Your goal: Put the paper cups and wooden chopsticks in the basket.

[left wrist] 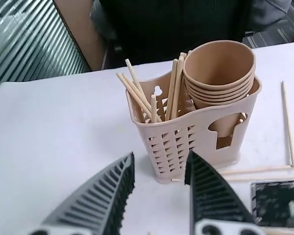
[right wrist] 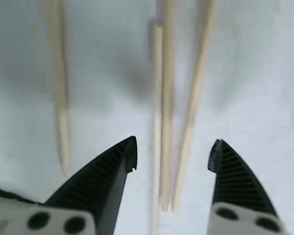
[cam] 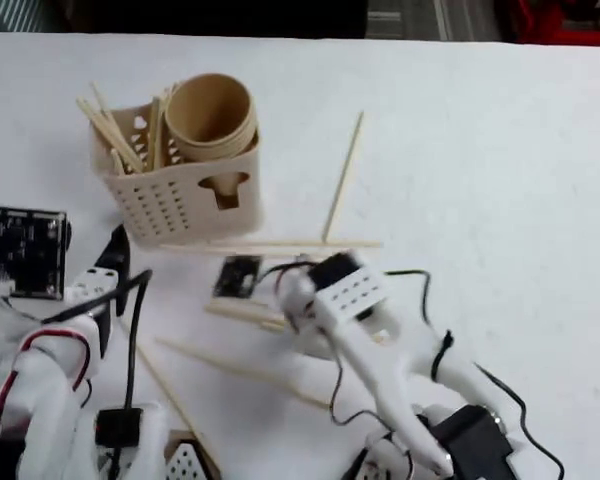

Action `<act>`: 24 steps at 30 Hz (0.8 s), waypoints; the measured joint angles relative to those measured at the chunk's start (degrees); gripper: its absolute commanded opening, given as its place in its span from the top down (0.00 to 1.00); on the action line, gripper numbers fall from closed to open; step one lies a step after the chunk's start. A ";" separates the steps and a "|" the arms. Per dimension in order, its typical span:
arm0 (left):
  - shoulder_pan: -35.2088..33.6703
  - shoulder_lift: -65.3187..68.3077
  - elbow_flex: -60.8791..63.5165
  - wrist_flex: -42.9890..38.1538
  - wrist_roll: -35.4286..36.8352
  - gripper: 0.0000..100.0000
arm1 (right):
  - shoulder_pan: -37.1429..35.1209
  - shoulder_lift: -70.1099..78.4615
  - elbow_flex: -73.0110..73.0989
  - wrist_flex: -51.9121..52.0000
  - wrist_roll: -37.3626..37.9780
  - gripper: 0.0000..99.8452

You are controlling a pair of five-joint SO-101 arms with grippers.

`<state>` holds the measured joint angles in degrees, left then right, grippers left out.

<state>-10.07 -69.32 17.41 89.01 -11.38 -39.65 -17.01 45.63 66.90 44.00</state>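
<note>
Left claw: the left claw (left wrist: 160, 156) has its black ribbed fingers spread wide with nothing between them. It's aimed at the basket but sits apart from it.
Right claw: the right claw (right wrist: 174, 143) is also wide open, hanging low over the white table (cam: 500, 150). It isn't gripping anything.
Under the right claw: three thin wooden chopsticks (right wrist: 166, 98) lie side by side on the table, lined up with the gap between the fingers. Can't really tell whether the fingertips touch the table, the view's pretty soft there.
Off to the side: one more pale chopstick (right wrist: 59, 98) lies outside the gap, apart from those three.
Down by the arms: a long loose chopstick (cam: 240, 368) lies flat between the two arm bases. Another slanted chopstick (cam: 160, 385) runs in beside the left arm.
In front of the basket: a long level chopstick (cam: 280, 244) lies right along the basket's foot, just beyond the right arm's wrist.
Basket: the beige plastic slotted basket (cam: 180, 205) stands upright on the table, beyond both arms.
Cups: a stack of tan paper cups (cam: 212, 115) is nested together, mouth up, in one compartment of the basket.
Sticks already in: a bunch of wooden chopsticks (cam: 108, 128) stands in the compartment beside the cups, fanning out over the rim.
Farthest out: a single angled chopstick (cam: 343, 178) lies on the table near the basket on the cups' side, not touching it.
</note>
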 measured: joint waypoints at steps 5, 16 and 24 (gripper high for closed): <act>0.00 -0.53 0.00 0.00 0.00 0.82 | -2.81 0.09 2.81 -8.44 -2.90 0.76; 0.00 -0.62 0.00 0.00 0.00 0.82 | -2.20 15.91 -0.18 -14.86 -2.64 0.89; 0.00 -0.62 0.00 0.00 0.00 0.82 | -0.44 19.16 -4.75 -14.77 0.18 0.98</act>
<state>-10.07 -69.93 17.41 89.01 -11.38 -40.09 2.15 40.88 52.13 44.18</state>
